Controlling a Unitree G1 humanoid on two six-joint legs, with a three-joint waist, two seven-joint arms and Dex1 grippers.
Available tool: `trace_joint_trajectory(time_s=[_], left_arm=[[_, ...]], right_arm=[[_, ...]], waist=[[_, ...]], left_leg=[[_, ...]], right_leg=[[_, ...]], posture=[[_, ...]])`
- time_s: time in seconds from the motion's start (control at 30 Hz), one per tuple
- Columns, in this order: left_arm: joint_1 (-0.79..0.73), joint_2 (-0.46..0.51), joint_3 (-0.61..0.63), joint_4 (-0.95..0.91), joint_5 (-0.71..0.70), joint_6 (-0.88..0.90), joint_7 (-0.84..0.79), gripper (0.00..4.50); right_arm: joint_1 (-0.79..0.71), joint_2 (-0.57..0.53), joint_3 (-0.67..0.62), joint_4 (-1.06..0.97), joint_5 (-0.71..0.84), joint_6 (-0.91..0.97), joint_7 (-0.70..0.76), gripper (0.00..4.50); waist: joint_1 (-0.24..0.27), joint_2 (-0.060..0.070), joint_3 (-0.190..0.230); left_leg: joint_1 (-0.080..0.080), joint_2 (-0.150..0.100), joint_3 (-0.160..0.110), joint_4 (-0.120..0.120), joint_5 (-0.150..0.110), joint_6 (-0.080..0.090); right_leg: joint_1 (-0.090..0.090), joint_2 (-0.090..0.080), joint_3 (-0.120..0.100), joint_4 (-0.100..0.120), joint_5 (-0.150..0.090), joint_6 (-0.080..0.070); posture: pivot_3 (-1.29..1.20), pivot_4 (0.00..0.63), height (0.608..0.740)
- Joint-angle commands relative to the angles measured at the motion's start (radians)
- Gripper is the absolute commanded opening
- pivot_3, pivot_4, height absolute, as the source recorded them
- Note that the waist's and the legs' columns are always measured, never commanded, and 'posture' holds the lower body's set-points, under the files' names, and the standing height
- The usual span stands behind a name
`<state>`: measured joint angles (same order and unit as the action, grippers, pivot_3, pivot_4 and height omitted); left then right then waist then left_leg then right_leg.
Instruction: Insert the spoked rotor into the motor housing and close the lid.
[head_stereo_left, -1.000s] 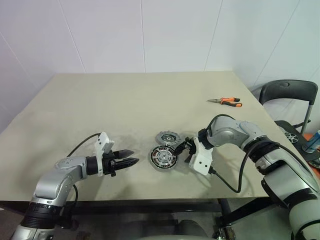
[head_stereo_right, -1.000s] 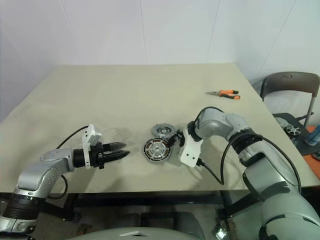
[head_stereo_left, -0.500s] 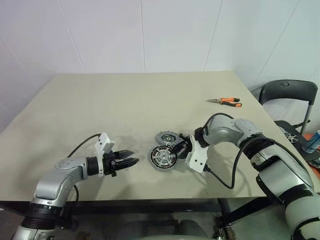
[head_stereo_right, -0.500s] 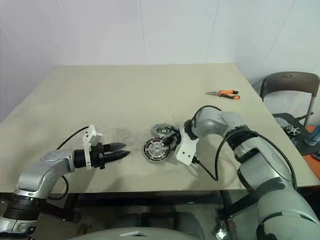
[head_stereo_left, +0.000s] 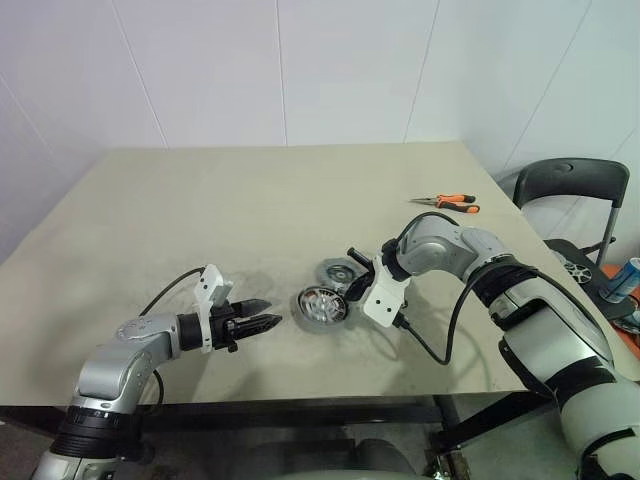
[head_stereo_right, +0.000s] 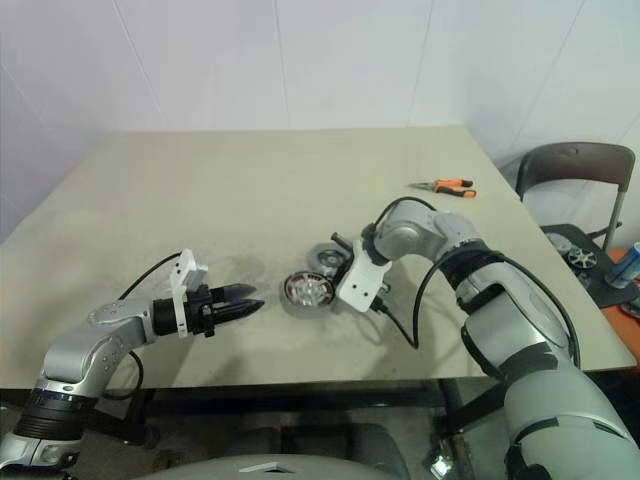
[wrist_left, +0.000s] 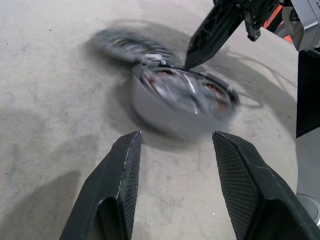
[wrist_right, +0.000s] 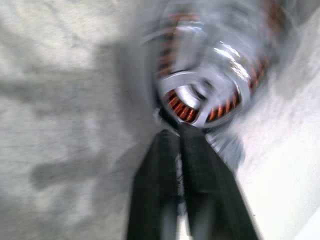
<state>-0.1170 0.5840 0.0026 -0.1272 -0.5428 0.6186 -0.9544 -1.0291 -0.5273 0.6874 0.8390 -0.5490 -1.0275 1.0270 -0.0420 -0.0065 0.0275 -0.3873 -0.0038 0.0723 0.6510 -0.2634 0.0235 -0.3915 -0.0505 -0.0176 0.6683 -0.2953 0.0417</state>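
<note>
The motor housing sits on the table between my two grippers. The shiny spoked rotor lies in it, and copper coils show between its spokes. Just behind the housing, flat on the table, is the grey notched lid. My right gripper points down and to the left, fingers shut together, with their tips at the housing's rim on its right side. I cannot tell whether they pinch the rim. My left gripper hovers open a short way left of the housing, pointing at it with nothing in it.
Orange-handled pliers lie far back on the right of the table. A dark chair stands past the table's right edge. The right wrist's cable loops over the table near the front edge.
The right gripper's fingers have closed, and the hand has moved in leftward against the housing's rim. The housing has tipped and shifted slightly back. The left gripper has not moved.
</note>
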Motion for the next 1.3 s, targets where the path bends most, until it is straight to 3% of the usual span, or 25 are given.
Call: trace_joint_trajectory(time_s=[0.03, 0.37, 0.53, 0.7, 0.83, 1.0, 1.3], left_arm=[[-0.018, -0.001, 0.01, -0.007, 0.002, -0.018, 0.002, 2.41], [-0.014, 0.001, 0.014, 0.007, 0.008, -0.022, 0.001, 2.41], [-0.028, -0.005, 0.01, 0.022, 0.013, -0.027, 0.004, 2.41], [-0.034, -0.015, 0.001, 0.035, 0.019, -0.035, 0.006, 2.41], [-0.043, -0.026, -0.006, 0.047, 0.024, -0.039, 0.007, 2.41], [-0.057, -0.036, -0.013, 0.062, 0.031, -0.044, 0.002, 2.41], [-0.061, -0.038, -0.012, 0.076, 0.04, -0.05, -0.003, 2.41]], right_arm=[[-0.014, -0.007, -0.014, -0.017, 0.016, 0.006, 0.001, 0.02], [0.007, -0.02, -0.012, -0.077, 0.043, 0.004, 0.036, 0.02], [0.011, -0.023, -0.019, -0.144, 0.135, 0.061, 0.138, 0.02], [0.036, -0.03, -0.077, -0.281, 0.33, 0.389, 0.36, 0.02], [0.031, -0.073, -0.105, -0.339, 0.373, 0.548, 0.462, 0.02], [0.028, -0.083, -0.108, -0.329, 0.33, 0.555, 0.449, 0.02], [0.027, -0.028, -0.083, -0.241, 0.201, 0.342, 0.266, 0.02]], waist=[[0.0, 0.0, 0.0], [-0.001, 0.0, 0.0], [0.0, 0.0, 0.0], [0.0, 0.0, 0.0], [0.004, 0.0, 0.0], [0.001, 0.0, 0.0], [-0.002, 0.0, 0.0]], left_leg=[[0.0, 0.0, 0.0, 0.0, 0.0, 0.0], [0.0, 0.0, 0.0, 0.0, 0.0, 0.0], [0.0, 0.0, 0.0, -0.001, 0.0, 0.0], [-0.001, 0.0, 0.0, -0.001, 0.0, 0.0], [-0.003, 0.0, 0.0, -0.002, 0.0, 0.0], [-0.003, 0.0, 0.0, -0.002, -0.002, -0.003], [-0.003, 0.0, 0.001, -0.003, -0.002, -0.003]], right_leg=[[0.0, 0.0, 0.0, 0.0, 0.0, 0.0], [0.0, 0.0, 0.0, 0.0, 0.0, 0.0], [0.0, 0.0, 0.0, 0.0, 0.0, 0.0], [-0.001, 0.0, 0.0, -0.001, 0.0, 0.001], [-0.003, 0.0, 0.0, -0.001, 0.001, 0.001], [-0.004, -0.001, 0.0, -0.002, 0.0, 0.0], [-0.006, 0.0, 0.0, -0.001, 0.0, 0.001]], posture=[[0.0, 0.0, 0.74], [0.0, 0.0, 0.74], [0.0, 0.0, 0.74], [0.0, 0.0, 0.74], [0.0, 0.0, 0.74], [0.0, 0.0, 0.74], [0.0, 0.0, 0.74]])
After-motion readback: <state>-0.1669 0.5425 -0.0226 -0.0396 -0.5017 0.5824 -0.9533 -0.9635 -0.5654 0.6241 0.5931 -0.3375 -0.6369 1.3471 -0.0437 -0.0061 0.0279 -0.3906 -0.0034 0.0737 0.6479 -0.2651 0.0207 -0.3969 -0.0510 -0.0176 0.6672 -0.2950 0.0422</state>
